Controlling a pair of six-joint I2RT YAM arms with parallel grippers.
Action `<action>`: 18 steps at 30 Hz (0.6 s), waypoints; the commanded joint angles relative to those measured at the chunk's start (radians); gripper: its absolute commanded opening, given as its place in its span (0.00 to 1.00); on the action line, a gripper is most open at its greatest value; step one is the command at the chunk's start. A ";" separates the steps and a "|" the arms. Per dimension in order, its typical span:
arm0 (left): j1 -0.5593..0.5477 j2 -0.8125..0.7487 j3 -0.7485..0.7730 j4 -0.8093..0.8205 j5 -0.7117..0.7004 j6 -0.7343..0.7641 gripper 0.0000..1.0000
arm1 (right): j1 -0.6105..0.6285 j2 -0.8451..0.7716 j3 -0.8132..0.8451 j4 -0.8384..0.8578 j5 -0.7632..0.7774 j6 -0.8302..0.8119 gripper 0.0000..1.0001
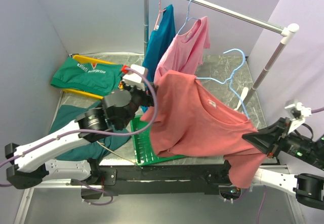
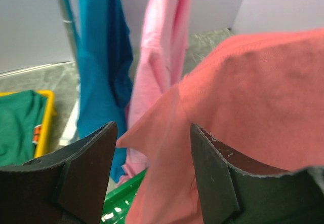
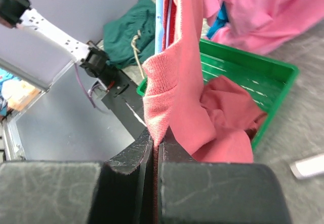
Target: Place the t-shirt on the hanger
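Where the right end effector [image 3: 153, 144] pinches, the t-shirt [image 1: 202, 117] stretches away leftward.

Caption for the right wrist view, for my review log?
Right gripper shut on the salmon t-shirt's edge, blue hanger wire above, green tray beyond.

— How does the left arm [image 1: 55, 148] stand?
— It reaches from the near left corner forward and inward, with the wrist raised. Its end effector [image 2: 152, 128] has the two fingers well apart.
— And the right arm [image 1: 298, 150]?
— It comes in from the right side. Its end effector [image 3: 156, 138] is pressed together, pinching a fold of the t-shirt [image 3: 177, 82].
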 commanded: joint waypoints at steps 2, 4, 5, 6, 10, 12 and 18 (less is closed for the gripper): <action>0.011 0.058 0.060 0.096 0.099 -0.011 0.65 | -0.001 0.012 0.144 -0.059 0.106 0.051 0.00; 0.018 0.069 0.068 0.104 0.111 -0.011 0.65 | -0.001 0.025 0.196 -0.083 0.127 0.063 0.00; 0.021 0.077 0.069 0.108 0.121 -0.011 0.65 | -0.001 0.031 0.210 -0.093 0.129 0.066 0.00; 0.024 0.080 0.069 0.113 0.125 -0.011 0.66 | -0.001 0.037 0.230 -0.108 0.135 0.072 0.00; 0.044 0.088 0.074 0.113 0.144 -0.017 0.67 | -0.001 0.051 0.235 -0.106 0.158 0.094 0.00; 0.054 0.092 0.077 0.105 0.156 -0.018 0.68 | -0.002 0.072 0.252 -0.134 0.205 0.106 0.00; 0.078 0.088 0.060 0.111 0.179 -0.038 0.69 | -0.001 0.149 0.194 -0.133 0.350 0.171 0.00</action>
